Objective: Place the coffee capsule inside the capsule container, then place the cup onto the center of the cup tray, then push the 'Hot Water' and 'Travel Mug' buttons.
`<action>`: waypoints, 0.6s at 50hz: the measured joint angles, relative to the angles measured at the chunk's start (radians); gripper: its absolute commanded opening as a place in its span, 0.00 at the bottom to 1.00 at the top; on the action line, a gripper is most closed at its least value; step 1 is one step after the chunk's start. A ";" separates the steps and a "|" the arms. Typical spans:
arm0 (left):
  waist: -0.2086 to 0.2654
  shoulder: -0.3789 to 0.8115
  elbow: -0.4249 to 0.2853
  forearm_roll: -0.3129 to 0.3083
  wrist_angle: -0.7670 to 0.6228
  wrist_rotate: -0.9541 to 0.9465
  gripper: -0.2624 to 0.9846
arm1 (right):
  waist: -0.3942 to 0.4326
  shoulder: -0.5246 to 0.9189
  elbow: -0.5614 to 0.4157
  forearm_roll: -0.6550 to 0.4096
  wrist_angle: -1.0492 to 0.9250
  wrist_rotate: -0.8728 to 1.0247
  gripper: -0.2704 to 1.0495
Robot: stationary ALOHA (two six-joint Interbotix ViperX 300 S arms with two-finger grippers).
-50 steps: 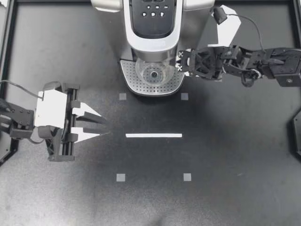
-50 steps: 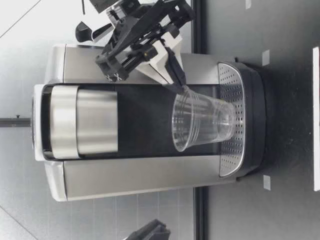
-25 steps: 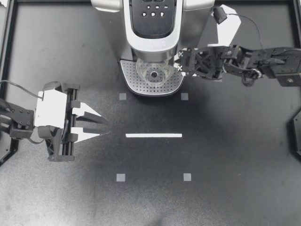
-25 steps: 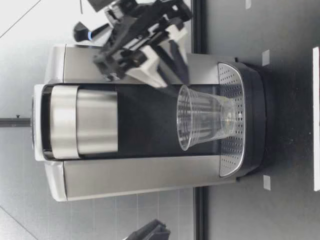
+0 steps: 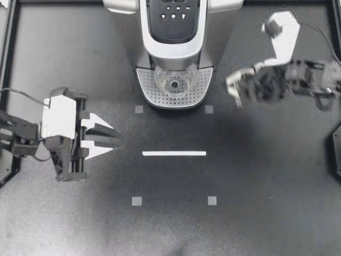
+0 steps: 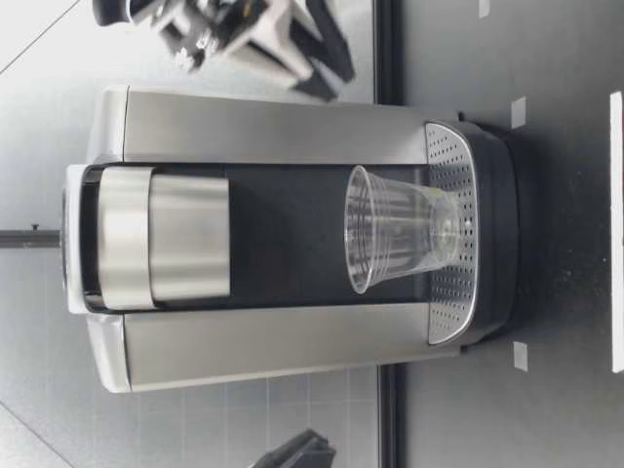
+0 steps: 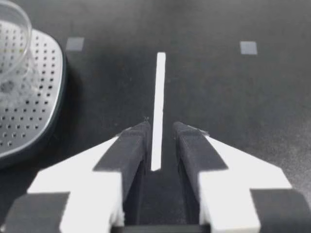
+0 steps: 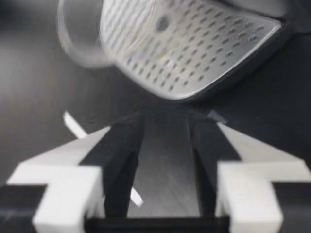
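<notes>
The clear plastic cup [image 5: 175, 83] stood upright on the perforated cup tray [image 5: 148, 92] of the coffee machine [image 5: 173, 40], under the spout and close to the tray's middle as far as I could judge from above. From table height it sat flat on the tray with nothing touching it. My right gripper [image 5: 234, 92] was off to the side of the machine, clear of the cup and blurred with motion. Its fingers [image 8: 121, 160] were apart with nothing between them. My left gripper [image 5: 109, 142] hovered over the bare table, pointing along the white tape strip [image 5: 174, 153], with only a narrow gap between its fingers and nothing in it.

I could see no coffee capsule in any view, so I could not confirm that part of the task. The cup step looked done to me, which left the buttons [image 5: 173, 12] on the machine's top panel. I could not tell which ones were 'Hot Water' and 'Travel Mug' at this size. The next move called for lifting my right gripper above the panel, drawing its fingers together into one tip, and pressing straight down without nudging the cup.
</notes>
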 measured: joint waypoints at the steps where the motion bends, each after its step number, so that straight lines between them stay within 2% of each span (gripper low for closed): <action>1: 0.000 0.000 0.000 -0.005 0.002 0.000 0.41 | 0.012 -0.006 0.002 -0.021 0.000 -0.005 0.56; 16: 0.000 0.000 0.000 -0.055 0.003 -0.002 0.41 | 0.232 -0.037 0.005 -0.313 -0.044 -0.183 0.56; 23: 0.000 -0.006 -0.018 -0.064 0.002 0.000 0.41 | 0.296 -0.054 0.000 -0.334 -0.086 -0.227 0.56; 30: 0.000 -0.017 -0.046 -0.064 0.000 0.014 0.41 | 0.310 -0.098 -0.009 -0.334 -0.121 -0.221 0.56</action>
